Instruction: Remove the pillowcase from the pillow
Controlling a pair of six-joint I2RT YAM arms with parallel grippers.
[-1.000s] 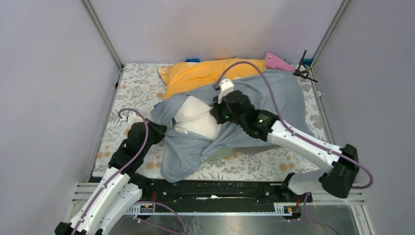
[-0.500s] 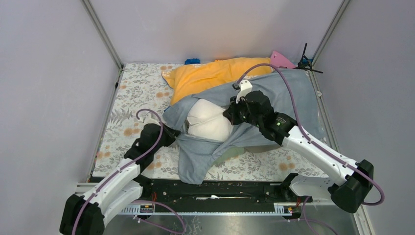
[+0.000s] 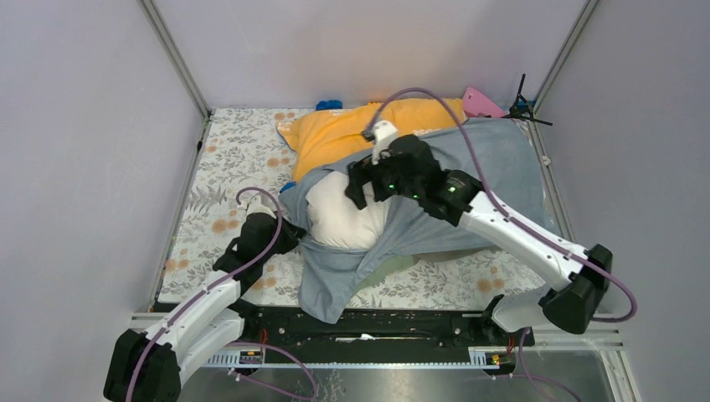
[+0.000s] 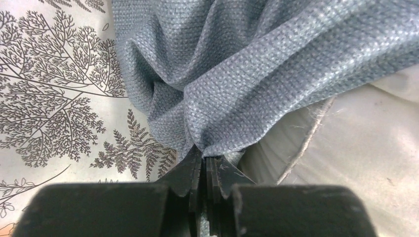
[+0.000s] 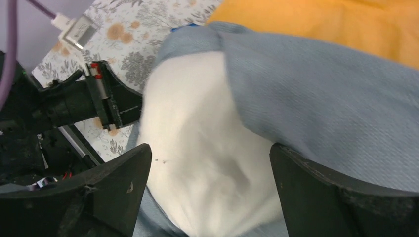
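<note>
The big wrinkled grey-blue cloth pillowcase (image 3: 502, 163) is not off yet, but its mouth looks wider than it did a second ago. Your left gripper (image 4: 205, 165) has its two fingers pressed tight together on a fold of that cloth at the mouth edge. The cloth fans out just past the fingertips. The fat white soft pillow (image 3: 343, 213) lies right beside that pinch, and more of its round end pokes out now than before. Half a second ago your right gripper (image 5: 207, 153) was further off to the side, and now it has come back over the mouth. Its fingers are spread wide apart and hold nothing. The white end bulges between and below them, with grey cloth next to one of them. The rest of the pillow is hidden inside the case, beyond those fingers, and an orange cloth pillow (image 3: 360, 130) lies just past them. I think the left hold is good. Next you could close the right fingers on the white end and pull it out.
</note>
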